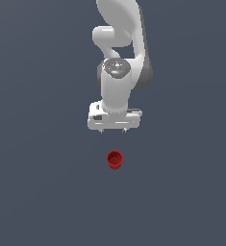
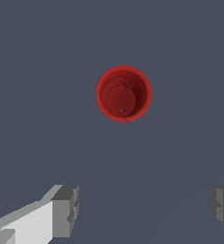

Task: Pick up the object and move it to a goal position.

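The small red cup (image 1: pixel 115 160) stands upright on the dark grey floor, hollow top facing up. In the wrist view the red cup (image 2: pixel 123 93) shows from above with its inside visible. My white gripper (image 1: pixel 113 130) hangs above the floor, behind the cup in the exterior view, apart from it. Its fingers (image 2: pixel 66 210) are spread wide and hold nothing; the gripper (image 2: pixel 144 209) is open and the cup lies ahead of the gap, not between the fingers.
The white arm (image 1: pixel 119 57) rises behind the gripper in the exterior view. The dark grey floor (image 1: pixel 42 182) runs flat all around. No other object shows.
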Tool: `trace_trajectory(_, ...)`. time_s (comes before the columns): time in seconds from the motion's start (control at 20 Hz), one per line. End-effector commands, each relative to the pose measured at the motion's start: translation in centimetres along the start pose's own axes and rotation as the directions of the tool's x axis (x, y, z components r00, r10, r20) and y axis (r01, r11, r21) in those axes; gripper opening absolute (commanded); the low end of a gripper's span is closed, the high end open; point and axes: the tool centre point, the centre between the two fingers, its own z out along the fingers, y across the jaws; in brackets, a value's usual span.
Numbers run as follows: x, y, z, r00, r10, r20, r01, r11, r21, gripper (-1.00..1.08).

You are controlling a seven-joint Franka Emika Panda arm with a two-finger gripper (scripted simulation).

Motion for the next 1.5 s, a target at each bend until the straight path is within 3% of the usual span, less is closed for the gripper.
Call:
trace_trajectory(0.0,0.0,0.1,-0.1,1.0,-0.005,-0.001,0.005,1.0,-0.004,1.0)
trace_trajectory(0.4,1.1,0.0,0.6,1.0,-0.022,-0.002,0.022,1.0,-0.001,1.0)
trace_trajectory(1.05,6.4,-0.3,4.6,0.993,-0.119,-0.011,0.119,0.993,0.016,1.0)
trace_trajectory(1.45,8.2,-0.4,6.4,0.988,-0.154,-0.016,0.155,0.988,0.025,1.0)
